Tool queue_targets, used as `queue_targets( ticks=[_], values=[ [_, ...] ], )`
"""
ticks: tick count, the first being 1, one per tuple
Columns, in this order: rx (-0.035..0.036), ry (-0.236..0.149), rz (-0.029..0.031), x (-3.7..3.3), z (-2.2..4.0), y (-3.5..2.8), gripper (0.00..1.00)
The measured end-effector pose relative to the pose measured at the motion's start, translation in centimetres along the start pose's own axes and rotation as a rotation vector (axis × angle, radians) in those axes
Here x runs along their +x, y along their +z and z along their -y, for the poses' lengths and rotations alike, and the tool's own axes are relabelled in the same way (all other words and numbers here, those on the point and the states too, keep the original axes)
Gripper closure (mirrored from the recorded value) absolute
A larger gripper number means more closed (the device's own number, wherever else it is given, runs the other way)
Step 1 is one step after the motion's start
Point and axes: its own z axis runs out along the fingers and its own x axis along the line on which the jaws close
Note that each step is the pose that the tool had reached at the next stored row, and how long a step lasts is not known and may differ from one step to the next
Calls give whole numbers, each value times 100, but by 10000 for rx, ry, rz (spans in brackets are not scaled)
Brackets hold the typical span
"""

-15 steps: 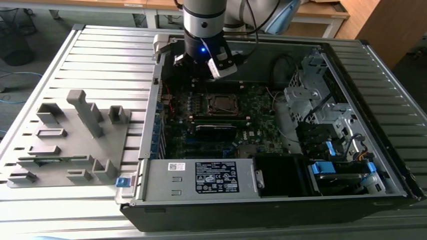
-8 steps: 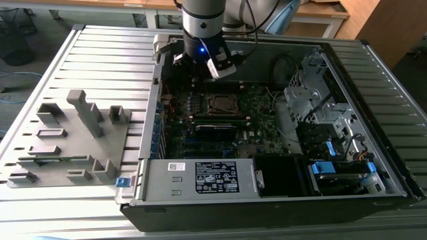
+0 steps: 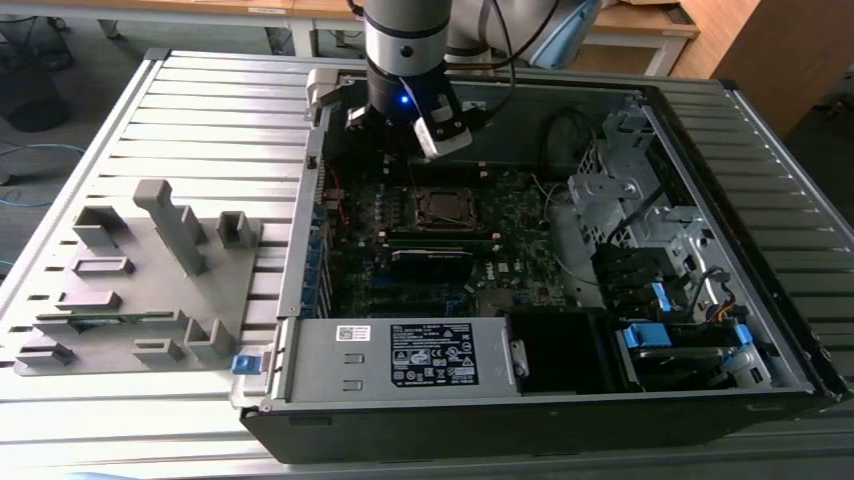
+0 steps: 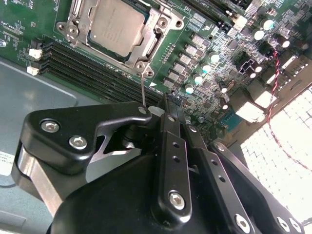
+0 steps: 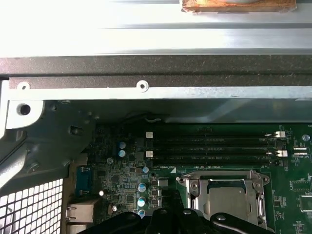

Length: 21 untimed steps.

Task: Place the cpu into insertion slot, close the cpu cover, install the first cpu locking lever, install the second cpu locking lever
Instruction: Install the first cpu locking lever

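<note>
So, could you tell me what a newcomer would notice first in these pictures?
The open computer case lies on the slatted table in the exterior view, the arm reaching down into it. In the second wrist view, the black hand looms near the silvery cpu, framed by its cpu cover.

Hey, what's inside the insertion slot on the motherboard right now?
The cpu lies in the insertion slot. Its silvery face shows through the window of the cpu cover, which frames it. Whatever lies under the cpu, inside the slot, is covered and cannot be seen.
</note>
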Motion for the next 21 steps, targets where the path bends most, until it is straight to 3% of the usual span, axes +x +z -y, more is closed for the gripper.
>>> queue_targets(
  ticks=[21],
  values=[
    [-1, -1, 2, 19, -3, -19, 89]
  ],
)
